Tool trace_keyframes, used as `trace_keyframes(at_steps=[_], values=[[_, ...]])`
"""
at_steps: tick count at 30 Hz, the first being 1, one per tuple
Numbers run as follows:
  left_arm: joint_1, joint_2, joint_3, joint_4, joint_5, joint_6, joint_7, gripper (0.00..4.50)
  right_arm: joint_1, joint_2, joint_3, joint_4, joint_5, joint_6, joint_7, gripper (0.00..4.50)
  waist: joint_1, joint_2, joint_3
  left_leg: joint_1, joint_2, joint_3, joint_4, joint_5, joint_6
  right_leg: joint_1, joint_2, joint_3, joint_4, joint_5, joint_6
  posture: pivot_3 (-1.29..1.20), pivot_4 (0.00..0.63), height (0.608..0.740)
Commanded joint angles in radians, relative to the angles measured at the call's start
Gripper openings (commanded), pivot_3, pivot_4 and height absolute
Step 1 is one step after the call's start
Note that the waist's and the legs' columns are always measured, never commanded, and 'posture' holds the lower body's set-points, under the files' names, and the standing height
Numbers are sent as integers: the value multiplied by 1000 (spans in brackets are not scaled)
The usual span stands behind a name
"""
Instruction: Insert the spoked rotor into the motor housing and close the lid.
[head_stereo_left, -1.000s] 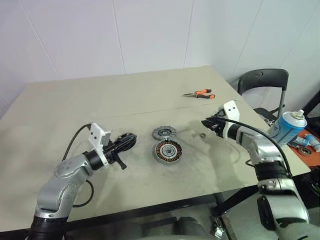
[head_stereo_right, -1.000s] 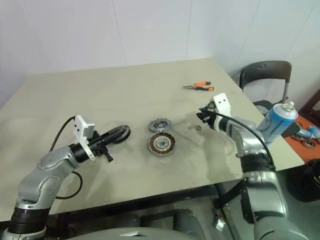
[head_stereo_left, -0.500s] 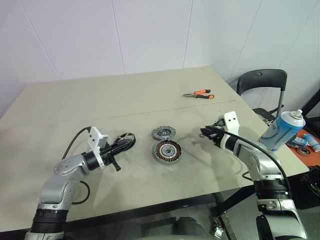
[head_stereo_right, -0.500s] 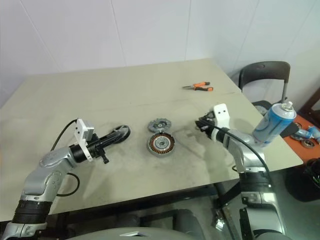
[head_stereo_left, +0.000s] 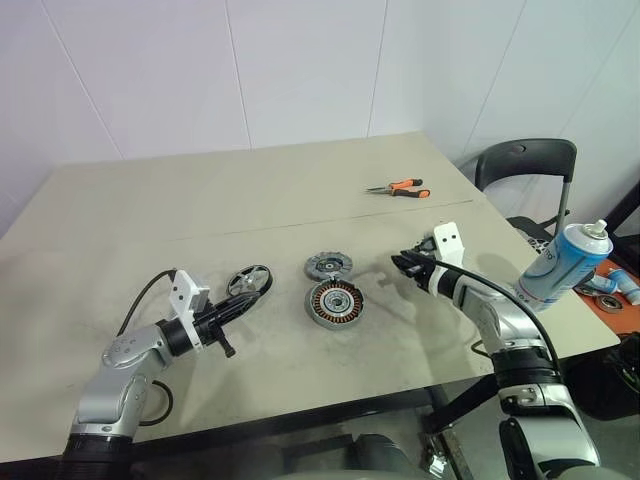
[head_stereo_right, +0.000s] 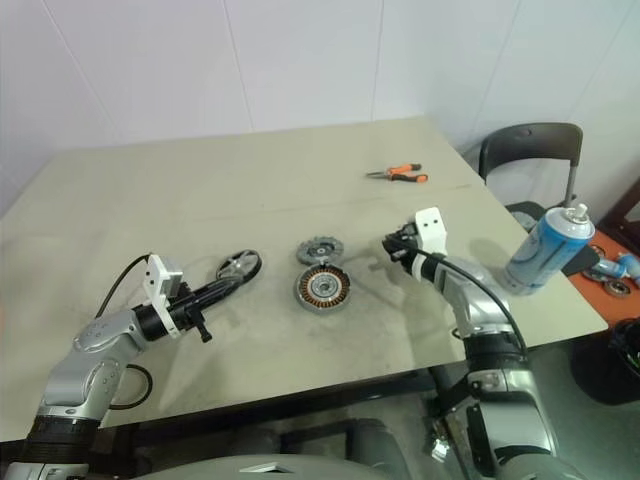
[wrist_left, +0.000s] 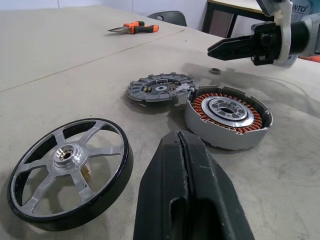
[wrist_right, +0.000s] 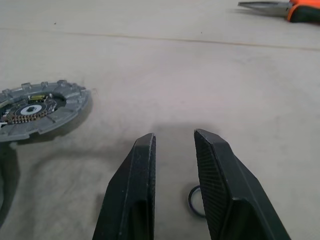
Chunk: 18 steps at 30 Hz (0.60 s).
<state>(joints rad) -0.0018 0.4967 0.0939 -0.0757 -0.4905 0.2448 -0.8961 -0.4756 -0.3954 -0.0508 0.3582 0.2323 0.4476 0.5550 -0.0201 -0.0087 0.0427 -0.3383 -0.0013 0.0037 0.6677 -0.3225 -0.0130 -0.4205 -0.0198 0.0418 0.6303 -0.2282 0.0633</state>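
Observation:
The spoked rotor (wrist_left: 70, 172), a black ring with silvery spokes, lies flat on the table (head_stereo_left: 150, 210). My left gripper (head_stereo_left: 240, 298) hovers just beside it, shut and empty, pointing toward the motor housing (head_stereo_left: 333, 301). The housing's copper windings face up. Just behind the housing lies the lid (head_stereo_left: 328, 265), ribbed and grey. To the right of both, my right gripper (wrist_right: 172, 142) hangs low over the table. Its fingers stand a little apart, open with nothing between them.
A small dark ring (wrist_right: 196, 200) lies on the table under the right fingertips. Orange-handled pliers (head_stereo_left: 400, 187) rest at the far right of the table. A blue spray can (head_stereo_left: 560, 265) stands on the table near the right edge, and a black chair (head_stereo_left: 525, 165) stands beyond it.
Both hands have sunk toward the table. The left one also drew back to the left. The rotor, housing and lid have not moved.

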Motion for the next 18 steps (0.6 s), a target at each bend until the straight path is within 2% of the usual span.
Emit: trace_keyframes(at_steps=[1, 18], values=[[-3, -5, 13, -46, -2, -14, 15, 0, -36, -4, -4, 46, -28, -71, -5, 1292, 0, 0, 0, 0, 0, 0, 0, 0, 0, 0, 0, 0, 0, 0, 0, 0, 0, 740], [-9, -4, -3, -93, -7, 29, 37, 0, -9, 1, 39, 76, -74, -85, 41, 1292, -1, 0, 0, 0, 0, 0, 0, 0, 0, 0, 0, 1, 0, 0, 0, 0, 0, 740]])
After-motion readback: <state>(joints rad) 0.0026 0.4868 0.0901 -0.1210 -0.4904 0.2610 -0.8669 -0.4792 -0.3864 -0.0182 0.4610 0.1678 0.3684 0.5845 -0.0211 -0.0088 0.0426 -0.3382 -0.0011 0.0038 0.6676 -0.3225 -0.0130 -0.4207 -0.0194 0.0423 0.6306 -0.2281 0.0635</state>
